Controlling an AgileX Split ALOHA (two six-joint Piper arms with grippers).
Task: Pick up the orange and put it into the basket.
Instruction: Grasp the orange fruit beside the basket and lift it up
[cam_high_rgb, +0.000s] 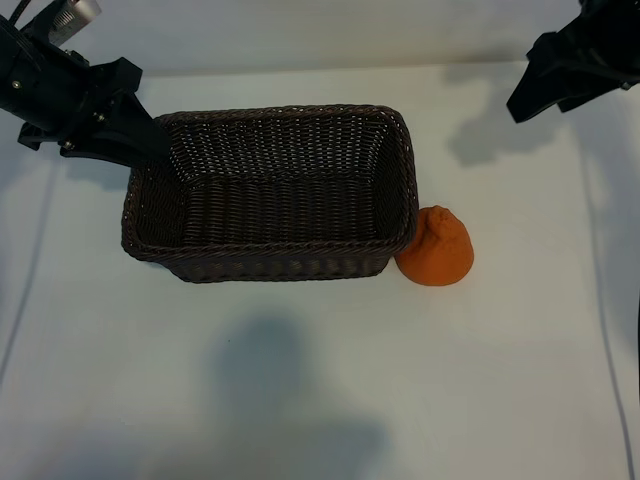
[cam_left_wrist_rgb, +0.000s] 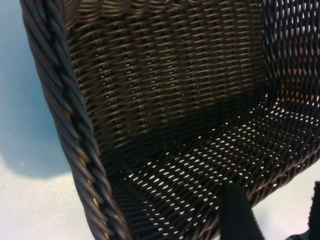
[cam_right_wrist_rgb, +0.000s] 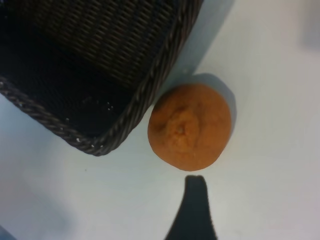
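The orange (cam_high_rgb: 437, 247) sits upright on the white table (cam_high_rgb: 300, 380), its bumpy knob uppermost and tipped slightly toward the far side of the table, so its short axis runs from flat base to knob; in the right wrist view the knob faces almost straight at the camera. It rests outside the basket (cam_high_rgb: 270, 258), against the near right corner, and the two look to be touching or very nearly so (the exterior view leaves no visible gap, while the right wrist view shows a thin sliver of table between them). The basket lies with its long axis across the table from left to right, open side up, nothing inside it. The left gripper (cam_high_rgb: 150, 135) is at the basket's far left corner, its dark fingers reaching over the rim there; whether they actually pinch the wicker is hard to make out, since most of the arm is cut off at the picture's edge and its wrist view shows only finger ends beside the weave. The right gripper (cam_high_rgb: 575, 65) hangs well above and beyond the orange, jaws spread wide and empty, partly cut off by the frame; only one fingertip (cam_right_wrist_rgb: 192, 210) shows in its own view.
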